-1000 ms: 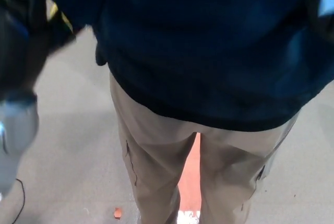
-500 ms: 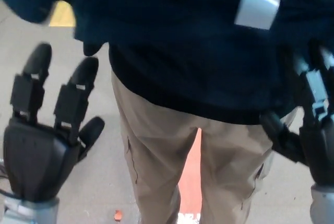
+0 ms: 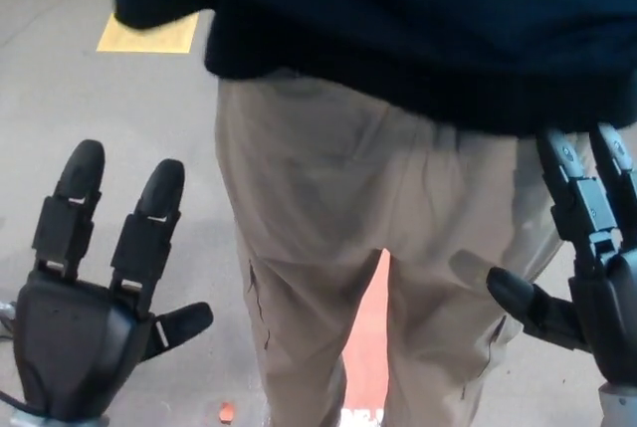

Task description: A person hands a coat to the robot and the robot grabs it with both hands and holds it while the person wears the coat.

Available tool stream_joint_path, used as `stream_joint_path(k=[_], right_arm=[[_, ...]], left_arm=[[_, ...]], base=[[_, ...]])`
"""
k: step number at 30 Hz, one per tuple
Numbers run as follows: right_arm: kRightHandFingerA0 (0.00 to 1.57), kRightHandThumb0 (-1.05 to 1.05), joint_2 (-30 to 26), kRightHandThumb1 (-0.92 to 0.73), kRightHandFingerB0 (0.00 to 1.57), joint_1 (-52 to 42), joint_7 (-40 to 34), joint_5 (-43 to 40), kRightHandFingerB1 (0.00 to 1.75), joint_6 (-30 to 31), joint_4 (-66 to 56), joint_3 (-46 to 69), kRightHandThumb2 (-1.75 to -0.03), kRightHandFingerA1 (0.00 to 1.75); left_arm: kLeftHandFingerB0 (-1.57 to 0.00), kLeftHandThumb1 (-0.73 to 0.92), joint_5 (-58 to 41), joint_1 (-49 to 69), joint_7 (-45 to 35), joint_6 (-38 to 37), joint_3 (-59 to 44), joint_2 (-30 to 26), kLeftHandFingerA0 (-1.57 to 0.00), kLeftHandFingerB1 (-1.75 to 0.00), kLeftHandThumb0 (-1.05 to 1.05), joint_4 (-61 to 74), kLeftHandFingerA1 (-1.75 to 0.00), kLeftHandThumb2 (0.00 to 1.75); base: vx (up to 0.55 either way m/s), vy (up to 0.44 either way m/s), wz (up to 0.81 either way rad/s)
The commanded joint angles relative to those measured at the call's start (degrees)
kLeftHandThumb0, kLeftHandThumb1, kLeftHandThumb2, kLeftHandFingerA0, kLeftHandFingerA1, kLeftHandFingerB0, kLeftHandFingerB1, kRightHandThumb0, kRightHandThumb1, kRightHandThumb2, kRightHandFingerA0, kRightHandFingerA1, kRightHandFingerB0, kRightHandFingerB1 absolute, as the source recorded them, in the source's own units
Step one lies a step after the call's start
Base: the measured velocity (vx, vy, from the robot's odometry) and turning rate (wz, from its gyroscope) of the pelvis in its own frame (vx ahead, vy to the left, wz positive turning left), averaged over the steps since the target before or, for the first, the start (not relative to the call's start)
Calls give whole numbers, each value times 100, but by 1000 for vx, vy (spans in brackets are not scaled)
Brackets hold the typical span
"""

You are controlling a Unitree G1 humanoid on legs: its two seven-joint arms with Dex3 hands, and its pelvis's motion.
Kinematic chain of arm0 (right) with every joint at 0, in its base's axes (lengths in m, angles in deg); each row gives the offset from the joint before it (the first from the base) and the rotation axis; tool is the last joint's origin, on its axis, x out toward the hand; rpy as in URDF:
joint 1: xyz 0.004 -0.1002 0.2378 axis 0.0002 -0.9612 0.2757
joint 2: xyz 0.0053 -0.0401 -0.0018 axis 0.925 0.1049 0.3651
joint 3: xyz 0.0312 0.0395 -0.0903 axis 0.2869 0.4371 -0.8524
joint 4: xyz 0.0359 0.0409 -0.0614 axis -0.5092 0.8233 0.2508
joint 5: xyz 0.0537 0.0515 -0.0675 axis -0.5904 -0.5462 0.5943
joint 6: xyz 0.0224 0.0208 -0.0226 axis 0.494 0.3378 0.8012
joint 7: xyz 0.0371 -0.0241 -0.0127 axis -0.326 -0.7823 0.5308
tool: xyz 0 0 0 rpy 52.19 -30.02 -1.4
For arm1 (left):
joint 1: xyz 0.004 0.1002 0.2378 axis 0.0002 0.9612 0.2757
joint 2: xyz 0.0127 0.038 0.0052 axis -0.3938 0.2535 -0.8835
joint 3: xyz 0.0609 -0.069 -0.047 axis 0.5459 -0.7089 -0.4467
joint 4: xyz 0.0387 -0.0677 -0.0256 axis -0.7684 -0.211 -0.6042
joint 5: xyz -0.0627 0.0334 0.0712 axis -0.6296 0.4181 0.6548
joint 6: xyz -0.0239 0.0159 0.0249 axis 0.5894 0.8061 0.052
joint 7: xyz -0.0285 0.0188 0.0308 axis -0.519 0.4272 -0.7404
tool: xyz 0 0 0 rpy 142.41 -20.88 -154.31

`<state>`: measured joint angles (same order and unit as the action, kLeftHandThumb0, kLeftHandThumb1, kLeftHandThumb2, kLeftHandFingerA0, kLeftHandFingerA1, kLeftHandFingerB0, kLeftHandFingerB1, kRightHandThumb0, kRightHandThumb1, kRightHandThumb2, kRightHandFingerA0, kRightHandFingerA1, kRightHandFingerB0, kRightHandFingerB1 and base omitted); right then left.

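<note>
Because the person [image 3: 388, 248] stands directly ahead with their back turned, everything here is best placed against that figure. To the left of the person, the left hand [image 3: 85, 318] is raised palm-forward with its two thick fingers [image 3: 70, 208] pointing up and its thumb stuck out sideways toward the person's leg; it is spread wide and has hold of nothing. It hangs clear of the khaki trousers [image 3: 328, 208], with grey floor [image 3: 60, 79] showing between them. Farther back on that same side, a yellow floor mark [image 3: 149, 37] lies beside the person's dark sleeve.

The coat [image 3: 428, 19], dark navy, sits on the person's upper body across the top of the view, its hem falling over the waistband of the trousers. Neither hand touches it. Judging from that, the coat looks to be already on the wearer, so the spread fingers read as released rather than reaching.

Between the person's legs an orange-red strip [image 3: 366, 347] of floor shows.

To the right of the person, the right hand [image 3: 587, 268] is also upright and spread, empty, its thumb angled inward and overlapping the trouser leg in the picture; whether it touches the cloth I cannot tell.
</note>
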<state>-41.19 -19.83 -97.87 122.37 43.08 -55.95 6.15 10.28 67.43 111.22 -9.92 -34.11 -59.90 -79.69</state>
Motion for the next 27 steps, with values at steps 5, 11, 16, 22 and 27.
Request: stream_joint_path(k=[5,11,16,22,27], right_arm=[[0,-92,-194,-72,0,474,1154,-245,6,686,497,58,-108,13],[0,-87,-358,-72,0,1108,2143,-372,10,1337,585,148,-105,13],[0,-85,-551,-75,0,1133,3118,-176,12,1984,342,55,-106,14],[0,-80,-846,-76,0,737,5081,-70,16,2884,-126,-283,-105,15],[7,-78,-985,-70,7,776,5854,-27,29,3015,-29,-563,-99,23]], left_arm=[[-12,82,-359,-1040,-800,78,45,28,-9,-24,-84,-1565,-25,66],[-8,68,-619,-1910,-1925,405,25,101,-6,-39,-78,-2151,-38,102],[0,50,-698,-2132,-2493,535,100,172,0,-45,-36,-2403,-46,107],[-24,90,-714,-1567,-3254,612,336,166,-19,-29,-74,-2125,-28,68],[-29,92,-647,-1463,-3403,645,489,216,-25,-30,-73,-2212,-30,68]], base=[[0,0,0],[0,0,0],[0,0,0],[0,0,0],[0,0,0]])
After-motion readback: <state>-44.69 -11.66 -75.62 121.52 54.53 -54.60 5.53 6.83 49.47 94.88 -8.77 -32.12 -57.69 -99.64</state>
